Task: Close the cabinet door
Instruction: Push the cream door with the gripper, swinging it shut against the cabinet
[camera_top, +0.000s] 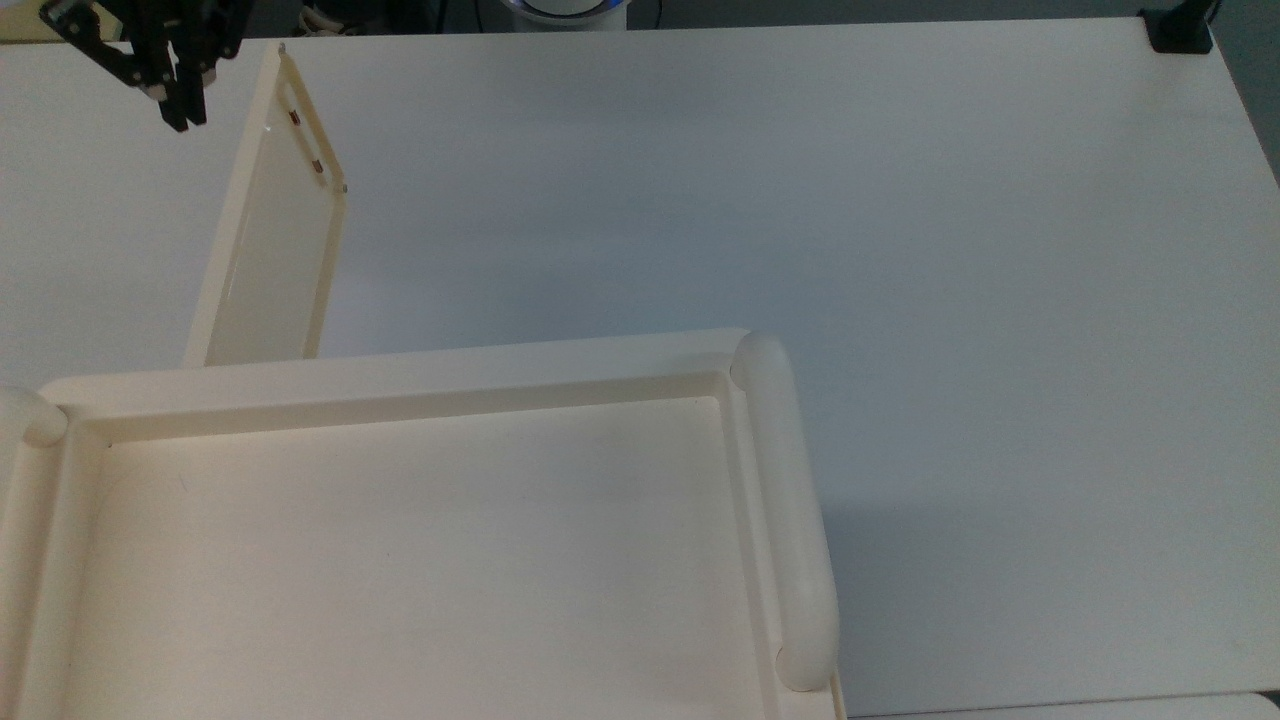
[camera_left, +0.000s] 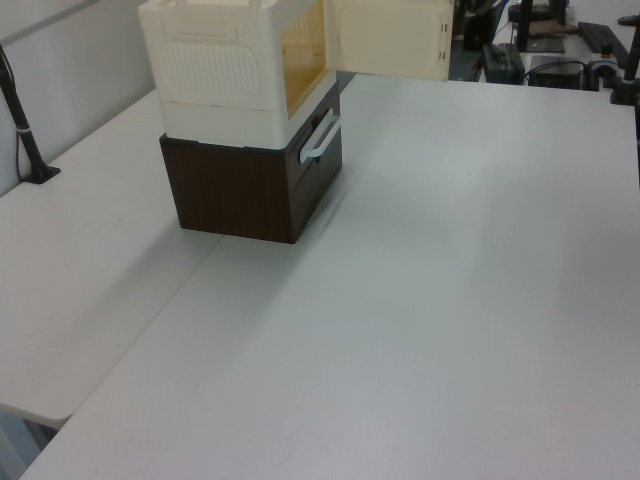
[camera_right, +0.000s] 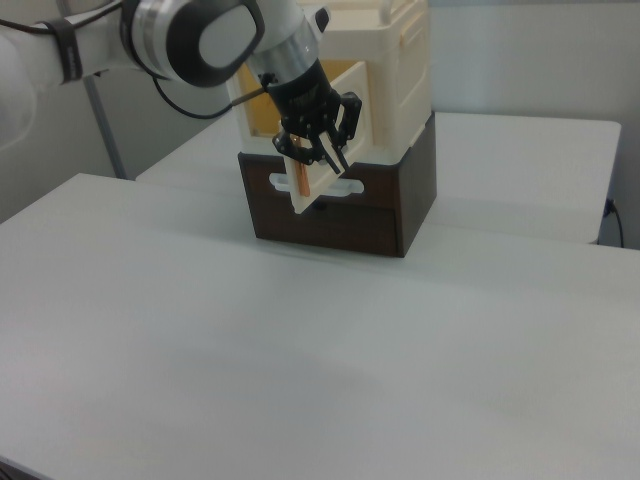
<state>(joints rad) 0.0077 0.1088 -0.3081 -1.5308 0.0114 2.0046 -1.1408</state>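
The cabinet door (camera_top: 275, 220) stands wide open, swung out from the cabinet (camera_top: 400, 540), with its two copper marks near the far free edge. In the top view my gripper (camera_top: 184, 112) hangs just off the top view's left of that free edge, on the door's outer side, apart from it and nearly closed with nothing between its fingers. In the right view the gripper (camera_right: 328, 156) shows against the door (camera_right: 303, 195), in front of the cabinet (camera_right: 405, 60). The left view shows the cabinet (camera_left: 230, 70) and its door (camera_left: 395, 40) but no gripper.
The cream cabinet sits on a dark brown drawer unit (camera_left: 250, 185) with a white handle (camera_left: 318, 140). The white table (camera_top: 800, 200) spreads wide around it. A black clamp (camera_top: 1180, 30) sits at the table's far corner, and a thin black post (camera_left: 25, 130) stands at the left view's left.
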